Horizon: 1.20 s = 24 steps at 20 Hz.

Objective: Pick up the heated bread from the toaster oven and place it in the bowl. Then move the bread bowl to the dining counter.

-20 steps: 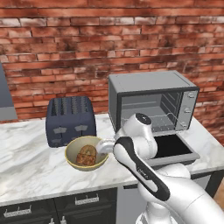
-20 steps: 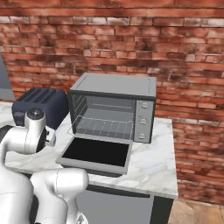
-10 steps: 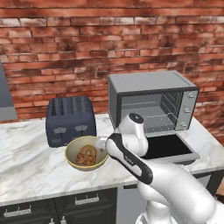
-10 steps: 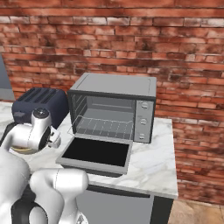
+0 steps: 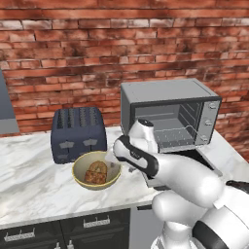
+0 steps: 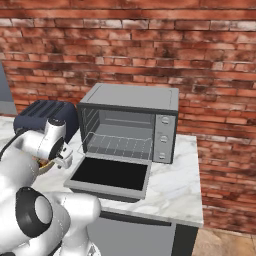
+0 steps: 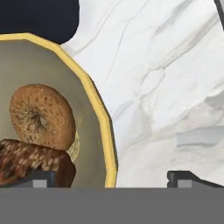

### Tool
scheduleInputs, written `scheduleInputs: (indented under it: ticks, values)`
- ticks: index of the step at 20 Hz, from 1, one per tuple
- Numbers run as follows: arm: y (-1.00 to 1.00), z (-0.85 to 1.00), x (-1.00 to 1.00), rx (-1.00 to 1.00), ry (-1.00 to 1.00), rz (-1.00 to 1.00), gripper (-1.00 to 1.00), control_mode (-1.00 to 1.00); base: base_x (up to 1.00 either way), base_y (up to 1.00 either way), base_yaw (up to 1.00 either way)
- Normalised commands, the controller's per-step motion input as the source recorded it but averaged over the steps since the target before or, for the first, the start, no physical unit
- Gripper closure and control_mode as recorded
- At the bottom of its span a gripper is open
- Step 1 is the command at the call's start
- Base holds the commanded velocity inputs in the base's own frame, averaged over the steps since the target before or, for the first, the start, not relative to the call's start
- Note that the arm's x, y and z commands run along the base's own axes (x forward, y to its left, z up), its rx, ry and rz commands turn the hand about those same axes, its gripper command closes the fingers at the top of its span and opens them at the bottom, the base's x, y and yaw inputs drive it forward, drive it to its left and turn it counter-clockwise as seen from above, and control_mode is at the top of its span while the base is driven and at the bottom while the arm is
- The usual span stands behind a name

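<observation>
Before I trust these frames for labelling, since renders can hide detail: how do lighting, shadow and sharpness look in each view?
Left base view: even, flat light, the bowl casting a soft shadow on the counter. Right base view: the toaster oven is crisp, no glare on its dropped glass door. Hand view: close, coarse texture on the bread and doughnut, the bowl's rim faceted rather than round.

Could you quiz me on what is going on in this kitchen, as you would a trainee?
1. True or false: the toaster oven has bread on its rack.
2. What lies in the bowl beside the heated bread?
A. a doughnut
B. a spoon
C. an apple
3. How do the jaws of the gripper stand over the bowl's rim?

Key:
1. False; the rack is bare and the door hangs open.
2. A, the doughnut.
3. Open, one finger on each side of the rim, holding nothing.
</observation>
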Motion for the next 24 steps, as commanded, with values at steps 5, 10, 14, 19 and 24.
scheduleInputs:
  ticks: [5, 10, 14, 19, 24]
  values:
    - [0.17, -0.39, 0.02, 0.0, 0.03, -0.02, -1.0, -1.0, 0.0, 0.0, 0.0]
    - [0.35, -0.46, 0.0, 0.0, 0.01, -0.02, 1.0, -1.0, 0.0, 0.0, 0.0]
    - [0.16, -0.3, 0.0, 0.0, 0.02, 0.0, 1.0, -1.0, 0.0, 0.0, 0.0]
    - [0.0, 0.0, 0.0, 0.0, 0.0, 0.0, 1.0, -1.0, 0.0, 0.0, 0.0]
    - [0.0, 0.16, -0.11, 0.0, -0.01, 0.0, 1.0, -1.0, 0.0, 0.0, 0.0]
